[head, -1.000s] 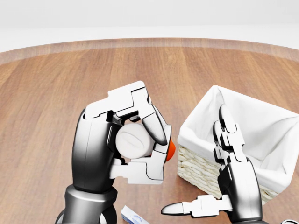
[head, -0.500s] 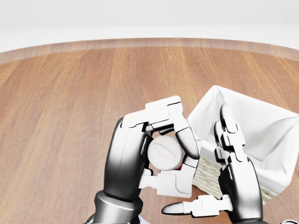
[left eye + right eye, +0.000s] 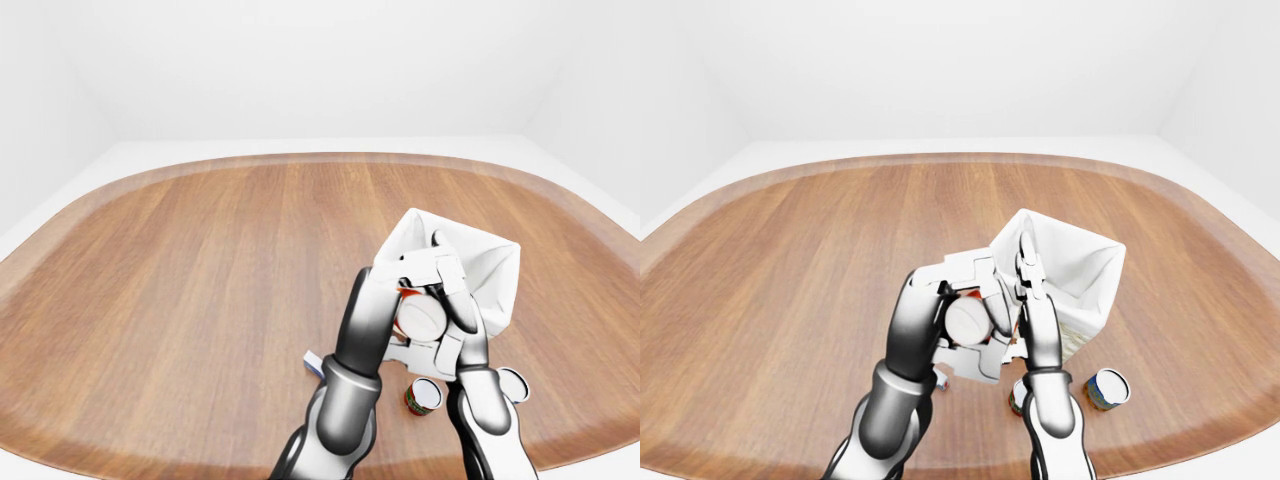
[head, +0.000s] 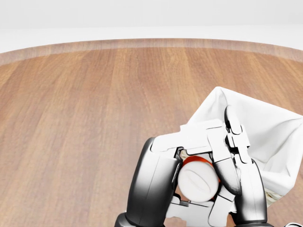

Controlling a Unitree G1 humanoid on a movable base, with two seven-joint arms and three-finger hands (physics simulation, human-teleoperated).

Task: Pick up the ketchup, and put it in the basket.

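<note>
Between left fingers, ketchup.

In the head view, the ketchup sits at the left edge of the basket.

Left hand carrying ketchup rightward, reaching right hand

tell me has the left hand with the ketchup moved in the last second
Yes. In the head view the left hand, shut on the ketchup, has moved right toward the basket, which stayed put.
</note>
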